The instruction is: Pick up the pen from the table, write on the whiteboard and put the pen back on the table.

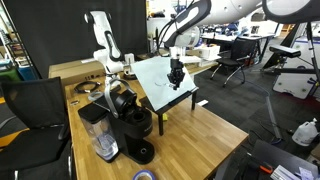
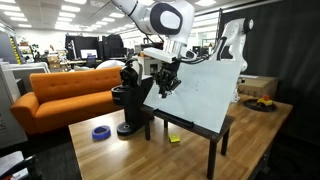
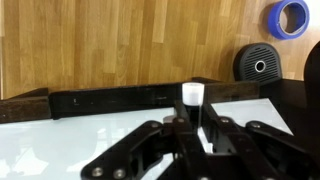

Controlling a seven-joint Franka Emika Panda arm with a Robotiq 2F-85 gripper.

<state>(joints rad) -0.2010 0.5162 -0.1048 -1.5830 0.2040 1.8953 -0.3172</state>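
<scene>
Black fingers of the end effector (image 3: 192, 128) are clamped on the pen (image 3: 192, 94), whose whitish end sticks out past the fingertips in the wrist view. The pen is off the tabletop (image 1: 195, 140) and held over the whiteboard (image 3: 60, 140), close to the board's lower dark edge. I cannot tell whether its tip touches the white surface, because the fingers hide the writing end.

In both exterior views the arm reaches down onto the tilted board, which rests on a black stand on the wood. Just beside the board stands a black coffee machine (image 1: 130, 118); the dark round shape at the right of the wrist view is probably its base. A blue tape roll (image 2: 101, 132) lies on the tabletop near the machine, and a small yellow item (image 2: 175, 139) lies below the board's low edge. Farther out are a cardboard box (image 1: 75, 70) and an orange sofa (image 2: 55, 95).
</scene>
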